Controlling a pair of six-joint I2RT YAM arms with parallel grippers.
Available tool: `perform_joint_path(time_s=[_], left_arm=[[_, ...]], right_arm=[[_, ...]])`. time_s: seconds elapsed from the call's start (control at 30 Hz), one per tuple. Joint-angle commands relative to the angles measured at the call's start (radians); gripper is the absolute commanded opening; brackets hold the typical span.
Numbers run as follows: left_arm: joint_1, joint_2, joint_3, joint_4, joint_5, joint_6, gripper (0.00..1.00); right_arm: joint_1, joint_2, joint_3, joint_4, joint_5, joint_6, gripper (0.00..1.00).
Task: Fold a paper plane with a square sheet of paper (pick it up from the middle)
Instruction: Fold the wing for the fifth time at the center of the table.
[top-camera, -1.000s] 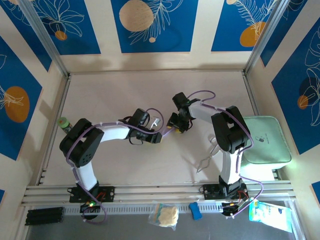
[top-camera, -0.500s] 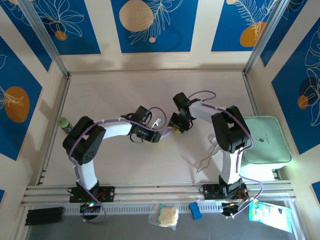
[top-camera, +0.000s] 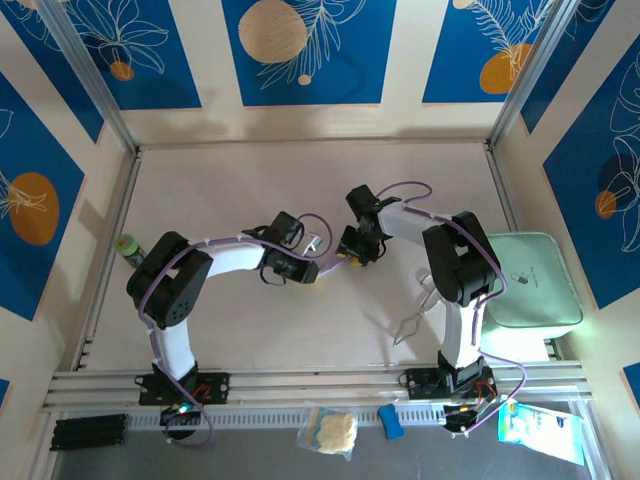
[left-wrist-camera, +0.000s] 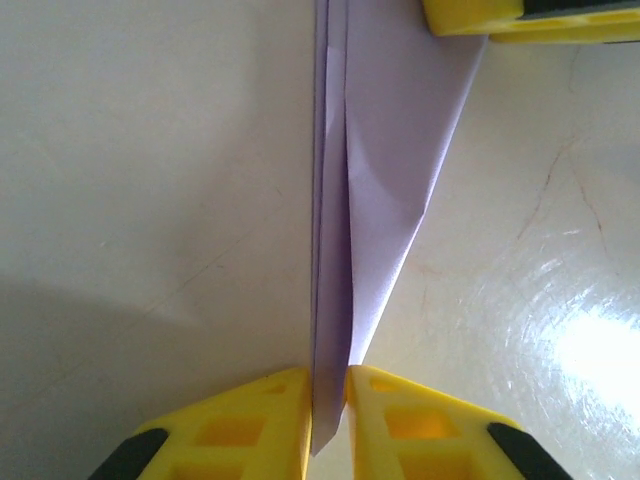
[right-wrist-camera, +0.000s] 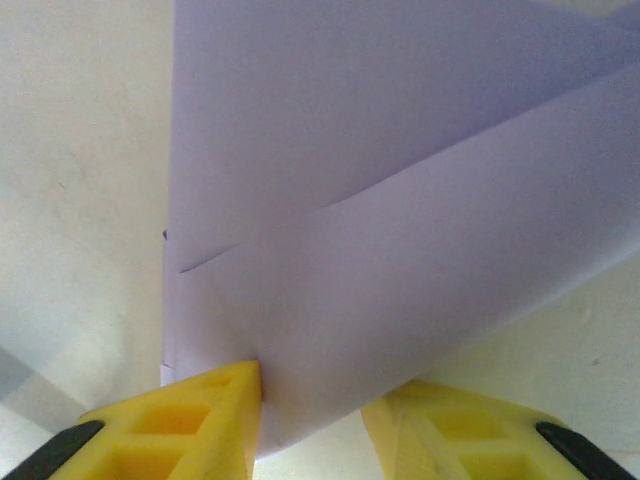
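Left fingers, nearly closed, pinch one end of the paper plane, and right fingers, wider apart, rest on the other, apparently holding its folds together.

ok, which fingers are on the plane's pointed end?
The left fingers: they pinch the paper plane at its narrow tip. The right fingers rest on the wide end.

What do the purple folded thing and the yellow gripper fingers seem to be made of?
The paper plane: thin matte lavender paper, judging by its sharp creases and flat layered folds. The left gripper's fingers: probably hard yellow plastic, smooth and slightly glossy, with square hollows in them; whether it is moulded or printed, the look leaves open.
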Motion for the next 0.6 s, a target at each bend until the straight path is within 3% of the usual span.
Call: perform_joint_path(time_s=[0.0, 0.2, 0.37, 0.57], left_arm=[[-0.010, 0.039, -0.011, -0.019, -0.008, -0.034, 0.17], [-0.010, 0.025, -0.022, 0.013, -0.013, -0.067, 0.14], [-0.011, -0.024, -0.030, 0.039, 0.031, -0.062, 0.31], [-0.012, -0.009, -0.021, 0.030, 0.025, -0.039, 0.39]], right_arm=[[-0.002, 0.147, -0.058, 0.035, 0.120, 0.002, 0.37], [-0.001, 0.164, -0.050, 0.018, 0.122, 0.001, 0.38], [-0.004, 0.163, -0.046, 0.017, 0.123, -0.003, 0.38], [-0.006, 0.166, -0.032, 0.016, 0.125, -0.014, 0.38]])
